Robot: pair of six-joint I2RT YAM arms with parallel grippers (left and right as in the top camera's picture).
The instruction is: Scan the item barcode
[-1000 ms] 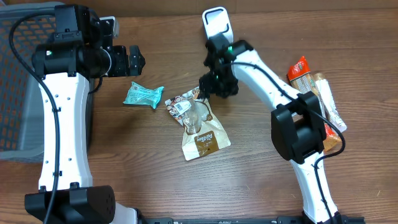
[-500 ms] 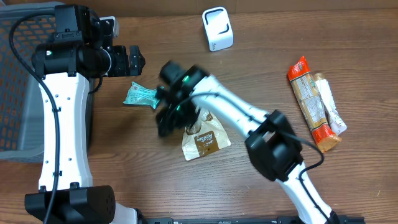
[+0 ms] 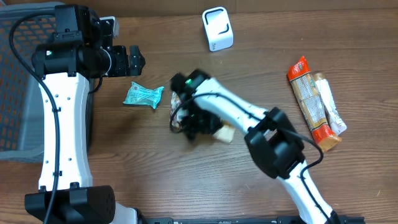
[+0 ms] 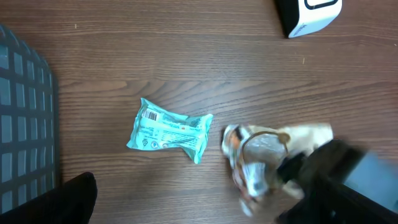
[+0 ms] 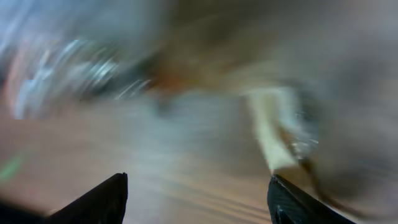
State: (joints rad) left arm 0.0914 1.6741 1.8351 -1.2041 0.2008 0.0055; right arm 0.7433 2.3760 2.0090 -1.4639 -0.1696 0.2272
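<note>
A wooden table (image 3: 124, 180) seen from above, with a robot arm at each side. The right arm (image 3: 239, 115) is the thing that changes: a second ago its gripper hovered at the top edge of the pouch, near the scanner; half a second ago it swung far left past the pouch; now it sits back over the pouch, mid-table. The left arm (image 3: 62, 112) stays put by the grey basket (image 3: 15, 93), with the left gripper (image 3: 132, 60) spread wide and holding nothing. The pouch (image 3: 224, 132), a tan snack bag and probably the item to scan, no longer lies flat and fully visible. It looks bunched and pushed about, mostly hidden under the right gripper (image 3: 191, 122), with only a tan corner and its printed top showing. The right wrist view is heavily blurred by motion. It shows the two fingertips (image 5: 112, 193) standing well apart, with nothing clearly pinched between them, so the pouch seems nudged rather than grasped. Bars (image 3: 311, 102) lie at the far right. The white scanner (image 3: 217, 28) stands at the far edge, well apart from the pouch. A teal packet (image 3: 142, 94) lies just left of the pouch, unmoved. For the task, this suggests a grasp not yet secured, and the barcode is no nearer the scanner.
</note>
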